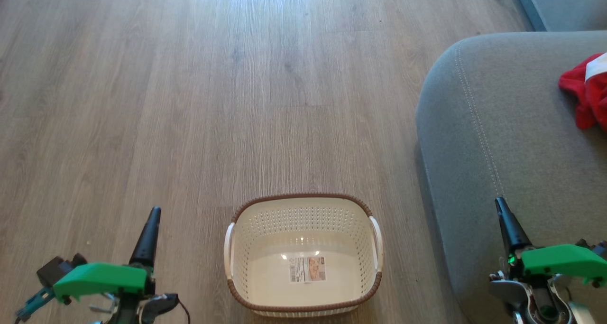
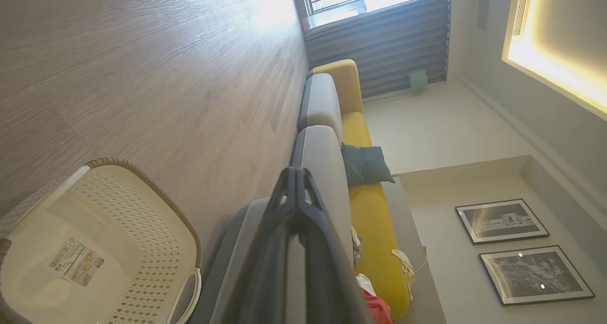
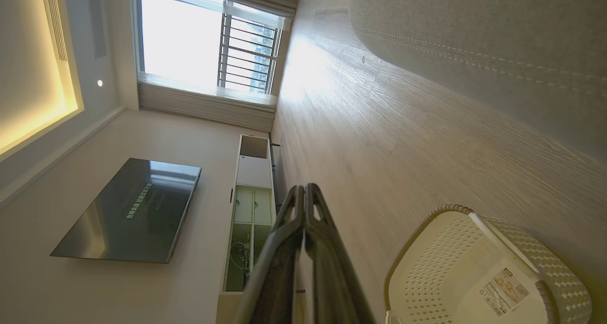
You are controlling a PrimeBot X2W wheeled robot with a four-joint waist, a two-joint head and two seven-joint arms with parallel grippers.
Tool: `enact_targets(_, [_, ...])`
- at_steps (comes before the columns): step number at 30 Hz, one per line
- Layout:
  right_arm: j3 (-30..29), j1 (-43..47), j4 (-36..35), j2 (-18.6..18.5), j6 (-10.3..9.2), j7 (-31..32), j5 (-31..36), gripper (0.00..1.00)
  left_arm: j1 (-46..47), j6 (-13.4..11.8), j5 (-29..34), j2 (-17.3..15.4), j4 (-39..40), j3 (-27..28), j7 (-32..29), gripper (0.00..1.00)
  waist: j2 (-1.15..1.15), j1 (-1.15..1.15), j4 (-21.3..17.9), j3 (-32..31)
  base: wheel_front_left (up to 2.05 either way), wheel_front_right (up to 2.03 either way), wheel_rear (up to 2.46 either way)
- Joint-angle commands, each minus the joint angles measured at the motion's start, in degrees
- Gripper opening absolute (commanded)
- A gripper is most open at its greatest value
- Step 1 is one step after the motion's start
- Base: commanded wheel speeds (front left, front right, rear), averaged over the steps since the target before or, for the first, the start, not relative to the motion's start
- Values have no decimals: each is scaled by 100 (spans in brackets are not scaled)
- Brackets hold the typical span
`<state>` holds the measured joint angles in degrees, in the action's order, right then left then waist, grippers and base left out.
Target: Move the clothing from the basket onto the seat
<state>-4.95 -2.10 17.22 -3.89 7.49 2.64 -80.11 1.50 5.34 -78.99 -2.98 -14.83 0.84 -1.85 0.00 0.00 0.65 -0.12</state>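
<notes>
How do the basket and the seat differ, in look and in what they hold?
The basket is cream perforated plastic with a brown rim; the seat is grey fabric with pale stitching. The seat carries red clothing at the head view's right edge; the basket holds only a label. The basket is much smaller than the seat. Both have rounded corners.

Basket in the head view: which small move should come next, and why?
Probably none; I would end here. The basket holds just its label, red clothing lies on the seat, and the left fingers and right fingers are shut on nothing.
</notes>
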Motion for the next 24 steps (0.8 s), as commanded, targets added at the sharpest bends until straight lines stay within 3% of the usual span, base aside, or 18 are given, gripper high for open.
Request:
enact_targets(1, [62,-352,-226,0,0,42,-138,0,336,52,-149,-52,155,222,-44,0,0,0,-3,2,0,0,0])
enact_targets(24, [-163,-409,-320,101,0,389,-1201,0,463,214,-1378,-44,79,496,-406,0,0,0,-65,30,0,0,0])
